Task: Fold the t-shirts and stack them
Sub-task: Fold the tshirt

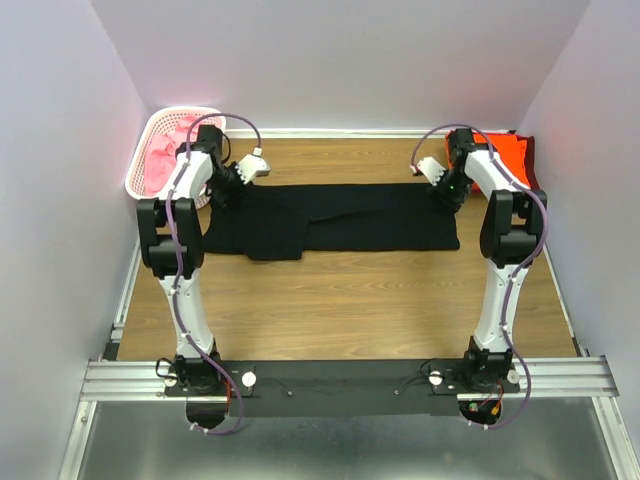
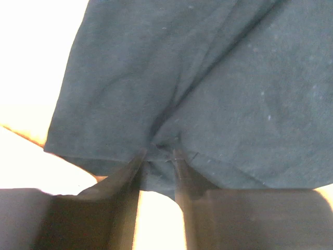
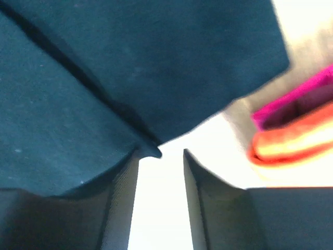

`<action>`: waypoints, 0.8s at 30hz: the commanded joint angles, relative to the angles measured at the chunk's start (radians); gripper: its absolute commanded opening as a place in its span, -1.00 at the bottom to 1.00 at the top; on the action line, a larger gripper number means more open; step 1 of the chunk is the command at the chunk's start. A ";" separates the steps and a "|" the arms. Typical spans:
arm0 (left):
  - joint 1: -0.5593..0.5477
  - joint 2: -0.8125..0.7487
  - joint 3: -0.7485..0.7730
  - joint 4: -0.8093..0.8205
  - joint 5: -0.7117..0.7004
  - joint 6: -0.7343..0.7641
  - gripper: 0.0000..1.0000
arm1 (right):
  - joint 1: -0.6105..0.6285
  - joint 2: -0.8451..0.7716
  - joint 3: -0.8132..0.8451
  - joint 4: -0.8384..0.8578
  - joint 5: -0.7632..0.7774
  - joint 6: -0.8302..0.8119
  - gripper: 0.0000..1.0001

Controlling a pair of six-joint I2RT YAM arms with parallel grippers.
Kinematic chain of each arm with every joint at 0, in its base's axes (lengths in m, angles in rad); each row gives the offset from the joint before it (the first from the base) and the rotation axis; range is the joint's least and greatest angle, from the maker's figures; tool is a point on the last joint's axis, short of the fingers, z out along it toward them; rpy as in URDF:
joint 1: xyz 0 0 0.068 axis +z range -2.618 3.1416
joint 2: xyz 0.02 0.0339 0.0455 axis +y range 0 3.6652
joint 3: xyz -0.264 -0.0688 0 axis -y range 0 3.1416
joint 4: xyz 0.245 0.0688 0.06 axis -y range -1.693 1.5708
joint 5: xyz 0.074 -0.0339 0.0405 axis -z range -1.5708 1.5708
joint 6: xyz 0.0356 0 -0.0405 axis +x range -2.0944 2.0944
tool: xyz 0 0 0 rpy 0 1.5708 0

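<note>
Reaches with both arms from the near edge toward the far half of the counter. Has the black shirt spread flat there, long side running left to right, with a folded-over part at its left end lying a little nearer than the rest.

With the left arm, rises from the base, bends at a raised elbow beside the left edge, and tips the wrist down onto the shirt's far left corner. Holds the left jaws open over the black shirt, gripping nothing. In the left wrist view, shows the two fingers apart, with the shirt's creases and hem lying unpinched beneath the tips.

With the right arm, mirrors that pose beside the right edge, elbow high and wrist tipped down at the shirt's far right corner. Holds the right jaws apart and gripping nothing, with bright counter showing through the gap. Meets the corner of the black shirt only at the tip of the left finger; cannot tell whether touching or just above.

Has the orange shirt folded in the far right corner, just beyond the right wrist, with the maroon shirt lying against it. Has pink shirts heaped in the white basket at the far left corner, close behind the left wrist.
</note>
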 commanded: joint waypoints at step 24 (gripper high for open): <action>0.149 -0.288 -0.544 0.261 0.039 -0.220 0.02 | -0.138 -0.095 -0.232 -0.103 -0.275 0.538 0.24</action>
